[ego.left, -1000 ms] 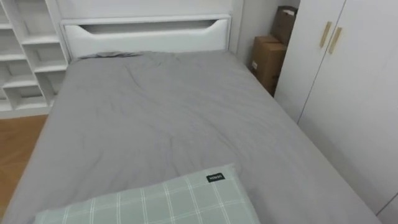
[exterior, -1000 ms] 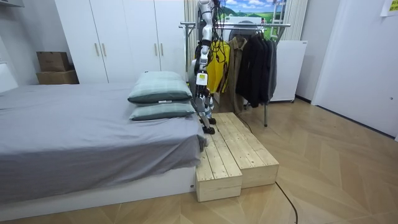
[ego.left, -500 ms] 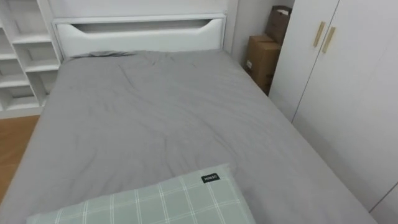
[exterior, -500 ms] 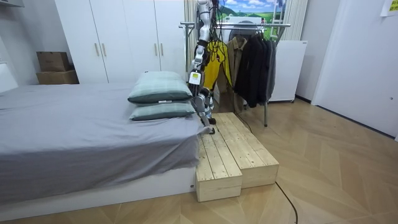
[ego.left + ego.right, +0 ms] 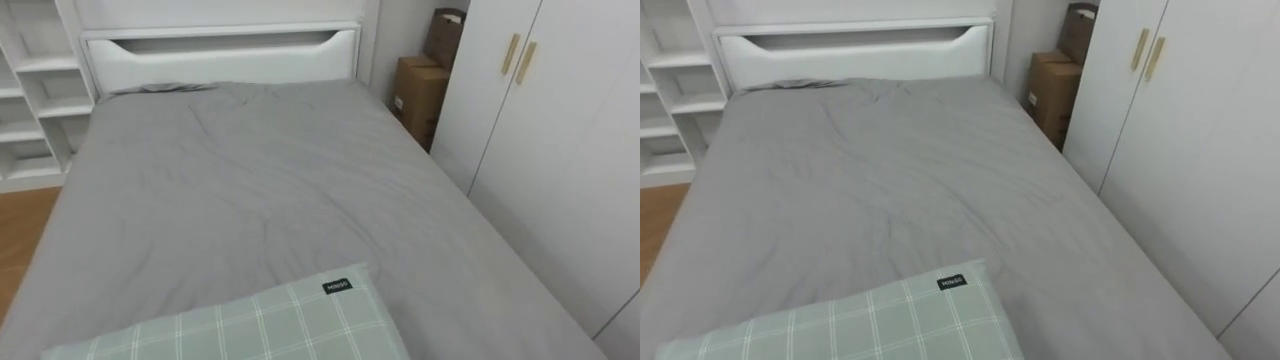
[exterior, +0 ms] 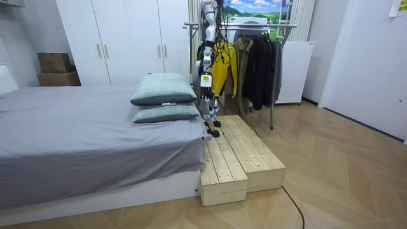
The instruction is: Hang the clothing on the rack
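Coats [image 6: 257, 63] hang on the rack [image 6: 283, 25], upper middle — the robot faces the bed [image 5: 250, 190], so more may be left. Its left hand [image 6: 205, 81] hangs low — open or clenched, I cannot tell.

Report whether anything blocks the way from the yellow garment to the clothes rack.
Nothing visible does. In the room view the yellow garment hangs right at the clothes rack, beside dark coats; the robot stands on the wooden platform next to it.

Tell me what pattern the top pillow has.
Pale green with white checks; the pillow shows best in the left eye view.
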Controlling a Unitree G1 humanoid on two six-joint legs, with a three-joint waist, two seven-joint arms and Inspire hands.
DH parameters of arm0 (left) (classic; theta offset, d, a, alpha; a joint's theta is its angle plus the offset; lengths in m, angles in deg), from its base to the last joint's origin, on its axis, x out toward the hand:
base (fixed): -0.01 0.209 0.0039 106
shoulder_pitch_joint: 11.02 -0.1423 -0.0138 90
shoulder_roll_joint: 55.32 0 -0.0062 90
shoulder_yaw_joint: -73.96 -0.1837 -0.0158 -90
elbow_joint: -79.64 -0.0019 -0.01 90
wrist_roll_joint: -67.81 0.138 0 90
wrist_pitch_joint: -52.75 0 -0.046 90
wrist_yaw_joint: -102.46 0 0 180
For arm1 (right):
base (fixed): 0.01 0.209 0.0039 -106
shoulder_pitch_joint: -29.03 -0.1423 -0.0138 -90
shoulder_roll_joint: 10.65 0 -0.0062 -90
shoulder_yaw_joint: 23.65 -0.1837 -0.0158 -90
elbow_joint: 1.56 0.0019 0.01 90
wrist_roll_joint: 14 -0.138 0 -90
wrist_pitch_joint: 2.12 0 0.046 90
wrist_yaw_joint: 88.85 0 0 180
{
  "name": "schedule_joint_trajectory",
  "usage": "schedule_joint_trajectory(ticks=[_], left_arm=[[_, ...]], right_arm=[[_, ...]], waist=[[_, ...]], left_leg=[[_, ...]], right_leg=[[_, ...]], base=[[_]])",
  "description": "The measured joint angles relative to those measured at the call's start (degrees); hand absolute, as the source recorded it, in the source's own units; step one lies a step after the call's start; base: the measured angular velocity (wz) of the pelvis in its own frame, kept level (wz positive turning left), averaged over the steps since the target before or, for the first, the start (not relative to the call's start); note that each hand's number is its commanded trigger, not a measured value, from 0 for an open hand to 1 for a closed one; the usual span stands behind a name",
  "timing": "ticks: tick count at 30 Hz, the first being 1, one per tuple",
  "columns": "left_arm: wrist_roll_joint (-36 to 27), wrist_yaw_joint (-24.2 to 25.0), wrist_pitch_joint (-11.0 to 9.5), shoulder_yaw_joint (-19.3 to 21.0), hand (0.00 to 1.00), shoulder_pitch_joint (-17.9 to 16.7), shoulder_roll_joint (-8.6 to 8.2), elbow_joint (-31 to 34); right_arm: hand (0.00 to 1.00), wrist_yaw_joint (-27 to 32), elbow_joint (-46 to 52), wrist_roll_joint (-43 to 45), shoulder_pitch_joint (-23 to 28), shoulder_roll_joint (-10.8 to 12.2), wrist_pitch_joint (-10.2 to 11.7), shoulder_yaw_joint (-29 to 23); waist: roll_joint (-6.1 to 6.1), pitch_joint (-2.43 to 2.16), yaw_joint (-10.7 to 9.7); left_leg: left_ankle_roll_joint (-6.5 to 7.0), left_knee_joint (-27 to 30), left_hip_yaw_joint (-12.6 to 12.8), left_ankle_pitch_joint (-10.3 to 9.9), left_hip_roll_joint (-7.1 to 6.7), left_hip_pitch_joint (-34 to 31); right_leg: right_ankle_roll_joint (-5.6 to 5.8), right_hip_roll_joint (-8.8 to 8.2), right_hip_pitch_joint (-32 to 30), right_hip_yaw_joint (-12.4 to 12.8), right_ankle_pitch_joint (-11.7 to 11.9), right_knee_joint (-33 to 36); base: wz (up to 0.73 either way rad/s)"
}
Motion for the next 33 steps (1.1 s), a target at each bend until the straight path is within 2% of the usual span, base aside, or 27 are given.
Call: schedule_joint_trajectory(ticks=[13,26,33], left_arm=[[1.43,0.53,0.63,-4.46,0.00,2.66,0.49,0.07],[1.51,1.23,2.28,-4.50,0.00,1.81,0.43,-0.07],[1.51,1.16,2.70,-4.46,0.00,2.48,0.38,-0.07]], right_arm=[[0.00,0.41,0.09,-0.13,-0.30,-0.05,0.06,2.76],[0.00,0.38,0.25,-0.52,-0.15,-0.05,0.03,2.78],[0.00,0.38,0.39,-0.42,0.01,-0.05,0.01,2.43]], waist=[[0.05,0.16,-0.61],[0.20,0.18,-0.58],[0.32,0.17,-0.65]], left_leg=[[-0.01,0.42,0.12,-0.02,-0.09,-0.02],[-0.01,0.34,-0.01,-0.02,-0.09,0.08],[-0.03,0.27,0.07,-0.03,0.03,0.12]], right_leg=[[-0.01,-0.03,0.30,-0.01,0.01,0.00],[-0.01,0.07,0.38,0.28,0.01,-0.02],[-0.01,0.09,0.31,0.44,0.00,-0.02]], base=[[0.00],[0.00],[0.00]])
